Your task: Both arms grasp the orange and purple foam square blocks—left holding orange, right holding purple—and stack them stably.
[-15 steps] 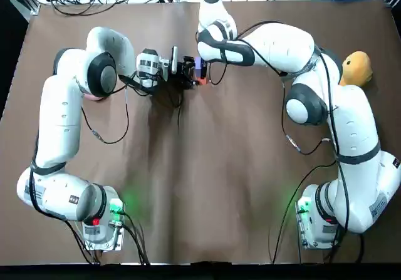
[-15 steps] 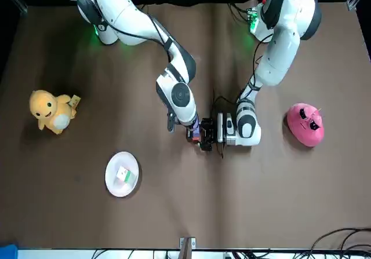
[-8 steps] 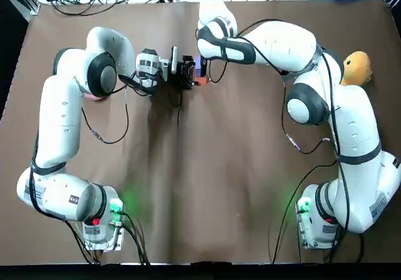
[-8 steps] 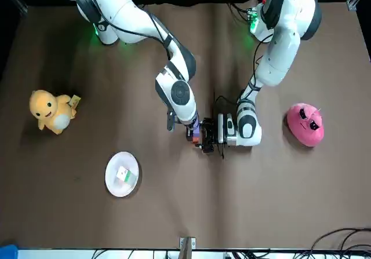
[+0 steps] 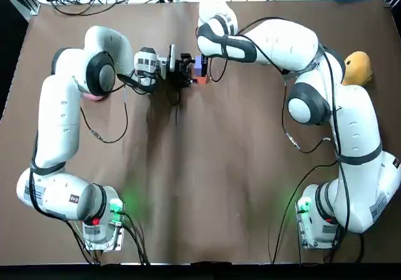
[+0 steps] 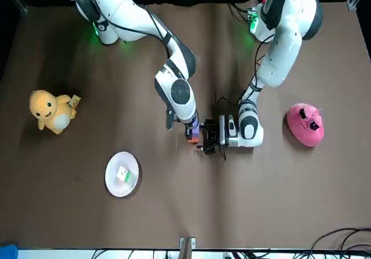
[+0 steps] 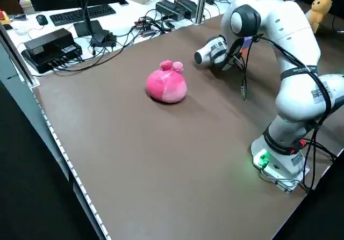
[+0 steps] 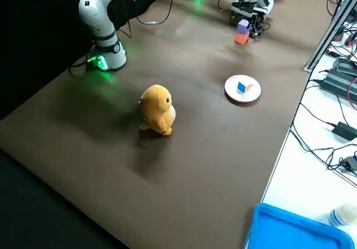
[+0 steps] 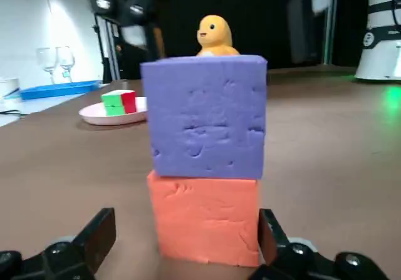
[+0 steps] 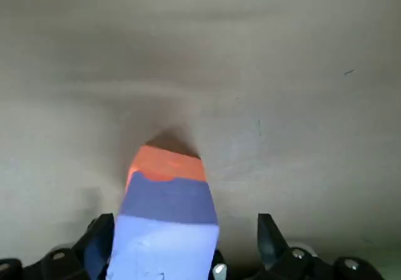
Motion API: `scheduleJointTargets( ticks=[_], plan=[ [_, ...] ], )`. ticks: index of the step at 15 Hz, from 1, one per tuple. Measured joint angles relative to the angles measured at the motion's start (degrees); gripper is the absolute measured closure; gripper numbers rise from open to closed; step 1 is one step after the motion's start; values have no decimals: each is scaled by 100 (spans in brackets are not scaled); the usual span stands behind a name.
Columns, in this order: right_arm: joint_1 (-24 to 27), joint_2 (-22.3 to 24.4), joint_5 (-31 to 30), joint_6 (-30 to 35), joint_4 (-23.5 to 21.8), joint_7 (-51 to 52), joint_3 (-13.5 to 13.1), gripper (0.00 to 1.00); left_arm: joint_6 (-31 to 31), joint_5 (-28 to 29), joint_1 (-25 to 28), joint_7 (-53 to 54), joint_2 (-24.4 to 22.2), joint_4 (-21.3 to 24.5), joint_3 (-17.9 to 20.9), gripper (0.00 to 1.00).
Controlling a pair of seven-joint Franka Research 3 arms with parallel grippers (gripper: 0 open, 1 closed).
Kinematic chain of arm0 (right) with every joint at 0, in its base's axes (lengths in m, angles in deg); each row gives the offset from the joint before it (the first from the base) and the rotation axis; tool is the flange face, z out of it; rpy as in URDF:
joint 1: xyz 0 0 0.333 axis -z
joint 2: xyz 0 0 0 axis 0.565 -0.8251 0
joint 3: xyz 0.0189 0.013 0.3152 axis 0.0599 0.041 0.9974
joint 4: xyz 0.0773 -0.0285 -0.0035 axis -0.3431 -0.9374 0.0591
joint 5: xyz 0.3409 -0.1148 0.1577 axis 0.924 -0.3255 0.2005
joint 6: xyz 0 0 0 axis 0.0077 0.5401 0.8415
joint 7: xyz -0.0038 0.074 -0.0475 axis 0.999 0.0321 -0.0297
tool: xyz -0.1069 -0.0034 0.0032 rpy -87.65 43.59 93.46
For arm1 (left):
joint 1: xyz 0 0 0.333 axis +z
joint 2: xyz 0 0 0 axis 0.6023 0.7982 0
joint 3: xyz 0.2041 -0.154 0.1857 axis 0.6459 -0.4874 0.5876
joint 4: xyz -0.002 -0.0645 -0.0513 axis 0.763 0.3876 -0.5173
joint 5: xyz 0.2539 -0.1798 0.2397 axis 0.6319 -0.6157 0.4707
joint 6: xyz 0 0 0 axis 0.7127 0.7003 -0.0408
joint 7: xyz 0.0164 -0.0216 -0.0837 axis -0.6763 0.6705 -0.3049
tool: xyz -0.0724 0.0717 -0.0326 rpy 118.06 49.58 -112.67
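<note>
1. Left claw [image 6: 206, 138]: low at table level, lying sideways and pointing at the stack. Fingers spread wide, holding nothing. It is just beside the stack; I cannot tell whether a fingertip touches it.
2. Right claw [image 10: 185, 233]: right above the stack, pointing down at it. Fingers spread wide. There is a clear gap between one finger and the purple block; the other finger is very close to it, and contact cannot be told. It is not gripping.
3. Orange block [image 9: 207, 220]: flat on the table [image 5: 207, 180], straight in front of the left claw and level with its fingertips. One finger is near the block's edge, the other stands clear of it.
4. Purple block [image 9: 207, 114]: sits on the orange block, touching it, upright with edges roughly lined up. It is directly under the right claw and above the left claw's finger line.
5. The stack stands between the two claws, with the left claw at its side and the right claw over it.
6. Plate [image 6: 122, 174]: holds a small cube, on the far side of the stack from the left claw, well apart from both claws.
7. Duck [image 6: 51, 111]: yellow toy, farther past the plate on the right claw's side, well apart.
8. Pink toy [image 6: 304, 124]: behind the left claw, beyond its wrist, apart from it.
</note>
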State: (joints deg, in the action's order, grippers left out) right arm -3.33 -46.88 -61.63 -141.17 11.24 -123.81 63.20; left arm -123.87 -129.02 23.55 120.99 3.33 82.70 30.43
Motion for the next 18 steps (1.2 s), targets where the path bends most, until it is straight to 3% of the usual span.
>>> scheduleJointTargets(
  ticks=[6, 10, 14, 18],
  plan=[
    [1, 3, 0, 6, 37, 0, 2, 0, 67, 0, 334, -115, -237, 7, -6, 0],
    [71, 20, -1, 19, 76, 0, -14, 0, 200, 1, 742, -954, -607, 279, -6, 0],
    [302, 172, -3, 395, 279, 188, -22, 0, 328, 3, 989, -1274, -1036, 506, -8, 0],
    [609, 464, -6, 782, 355, 997, -26, 0, 328, 3, 974, -2103, -1227, 568, -20, 0]
  ],
)
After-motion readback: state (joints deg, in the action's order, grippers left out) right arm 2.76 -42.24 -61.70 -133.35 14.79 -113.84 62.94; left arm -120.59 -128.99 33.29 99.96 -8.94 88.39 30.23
